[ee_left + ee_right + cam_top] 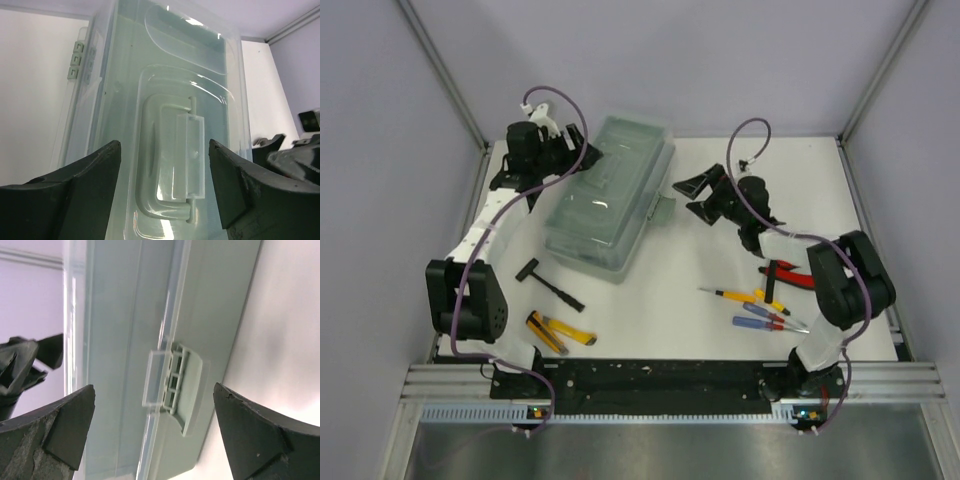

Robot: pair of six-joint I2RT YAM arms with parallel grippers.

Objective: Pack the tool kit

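Observation:
The sage-green toolbox [610, 195] lies shut, slantwise, at the table's middle back. Its translucent lid and folded handle [167, 155] fill the left wrist view. My left gripper [165, 170] hovers open over that handle, gripping nothing, at the box's far left corner [578, 160]. My right gripper [698, 197] is wide open just right of the box. It faces the green front latch [177, 385], which sits between its fingers [60, 425] untouched. On the table lie a black hammer [550, 283], yellow utility knives, red pliers [788, 275] and screwdrivers [760, 308].
The tools lie along the near half of the table, in front of both arm bases. White walls and metal posts close in the back and sides. The box's hinges [77, 60] face the left wall. The left gripper's tip [20, 365] shows beyond the box in the right wrist view.

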